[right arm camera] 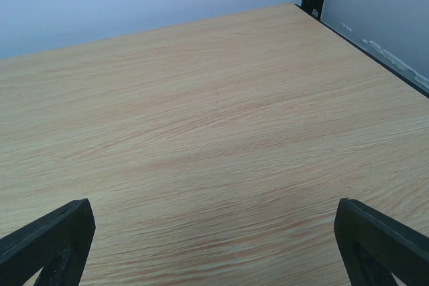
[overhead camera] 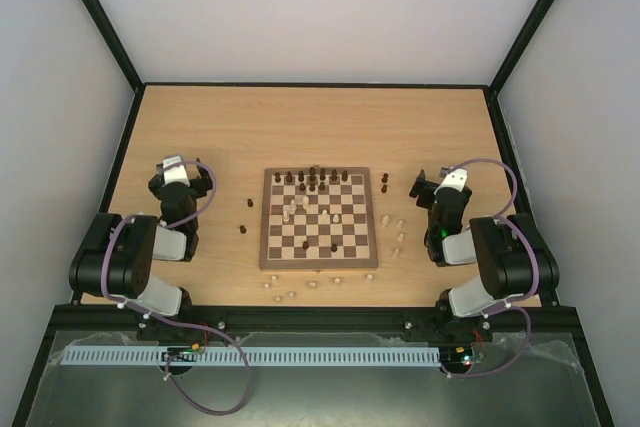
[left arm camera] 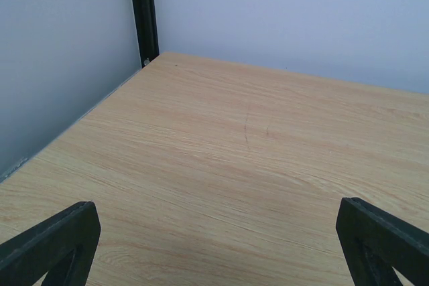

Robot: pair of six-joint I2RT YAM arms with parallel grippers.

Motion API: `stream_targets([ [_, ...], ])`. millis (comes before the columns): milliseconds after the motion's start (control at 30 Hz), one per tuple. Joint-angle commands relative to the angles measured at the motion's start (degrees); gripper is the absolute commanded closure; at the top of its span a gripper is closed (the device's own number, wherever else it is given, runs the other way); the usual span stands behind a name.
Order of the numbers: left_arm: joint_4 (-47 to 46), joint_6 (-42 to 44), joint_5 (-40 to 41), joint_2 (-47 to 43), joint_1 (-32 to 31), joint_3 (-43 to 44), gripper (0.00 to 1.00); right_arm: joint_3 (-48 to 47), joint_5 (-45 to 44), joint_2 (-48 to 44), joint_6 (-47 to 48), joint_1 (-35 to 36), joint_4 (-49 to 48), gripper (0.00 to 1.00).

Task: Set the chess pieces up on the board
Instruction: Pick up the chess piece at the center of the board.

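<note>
Top external view: left gripper (overhead camera: 183,175) and right gripper (overhead camera: 430,184) stand wide and empty, flanking the board (overhead camera: 264,237). Loose chess pieces (overhead camera: 399,237) lie between the board and the right arm, which looks nearer.

The board (overhead camera: 352,245) lies at the centre of the table (overhead camera: 300,127). Chess pieces (overhead camera: 313,182) stand on it (mostly along its far rows); others lie on the table left, right and before it.
</note>
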State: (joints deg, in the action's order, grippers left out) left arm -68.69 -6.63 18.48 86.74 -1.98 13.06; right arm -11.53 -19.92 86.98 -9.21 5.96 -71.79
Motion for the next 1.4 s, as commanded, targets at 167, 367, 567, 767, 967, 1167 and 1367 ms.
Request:
stream_targets([
  [167,-2.9,-0.2,0.4,0.4,-0.1,0.4,0.01,-0.9,-0.5,0.0,0.1,-0.3,-0.8,0.01],
  [367,-2.9,-0.2,0.4,0.4,-0.1,0.5,0.0,-0.9,-0.6,0.0,0.2,-0.3,-0.9,0.01],
  [567,-1.0,0.3,3.0,-0.9,-1.4,0.9,0.01,-0.6,-1.2,-0.2,-0.2,-0.4,-1.2,0.01],
  [767,-5.1,2.0,4.4,-1.7,-3.1,-1.4,0.01,0.7,-4.6,-2.3,-1.4,-0.3,-1.9,0.01],
  [967,-3.5,1.9,4.1,-1.4,-2.9,-0.3,0.01,1.0,-4.8,-2.8,-1.2,0.0,-2.1,0.01],
  [1167,-2.5,1.5,3.6,-1.3,-2.6,0.3,0.01,-0.3,-4.8,-2.4,-1.3,-0.1,-0.1,0.01],
  [1367,5.7,2.2,4.4,-4.4,-3.2,4.2,0.0,-2.7,-4.3,-1.5,-1.7,-0.4,3.5,0.01],
])
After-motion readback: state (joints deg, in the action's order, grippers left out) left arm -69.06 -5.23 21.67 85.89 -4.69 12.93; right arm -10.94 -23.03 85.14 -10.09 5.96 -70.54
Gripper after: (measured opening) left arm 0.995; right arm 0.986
